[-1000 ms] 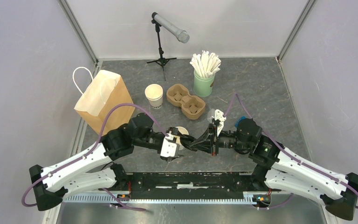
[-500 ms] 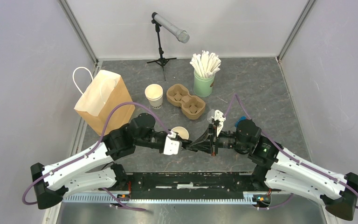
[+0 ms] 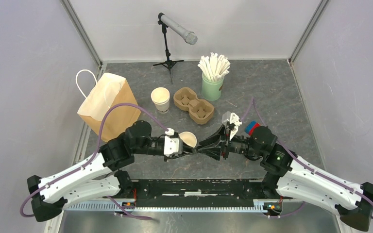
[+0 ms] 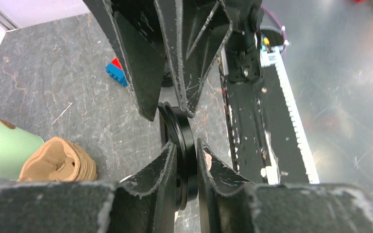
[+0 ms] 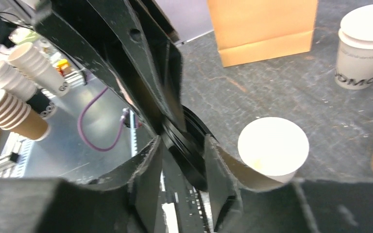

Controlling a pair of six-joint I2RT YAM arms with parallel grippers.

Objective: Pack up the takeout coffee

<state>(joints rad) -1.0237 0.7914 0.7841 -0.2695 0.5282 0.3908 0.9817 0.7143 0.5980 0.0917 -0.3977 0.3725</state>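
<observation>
The left tool (image 4: 186, 142) is clenched on a black lid (image 4: 178, 127), which is held on edge above the surface (image 3: 272, 87). The same lid is being released on the opposite side by the right tool (image 5: 183, 141), and the two tools are met tip to tip. Just behind that meeting point the cup (image 3: 188, 140) is stood upright and uncovered. Farther back a stack of cups (image 3: 160, 99), a cardboard carrier (image 3: 194, 105) and a green pot of straws (image 3: 212, 77) are set. A paper bag (image 3: 108, 104) is stood at the left, and the left arm's wrist and cable are placed between it and the cup. A microphone (image 3: 177, 28) is seen at the back.
</observation>
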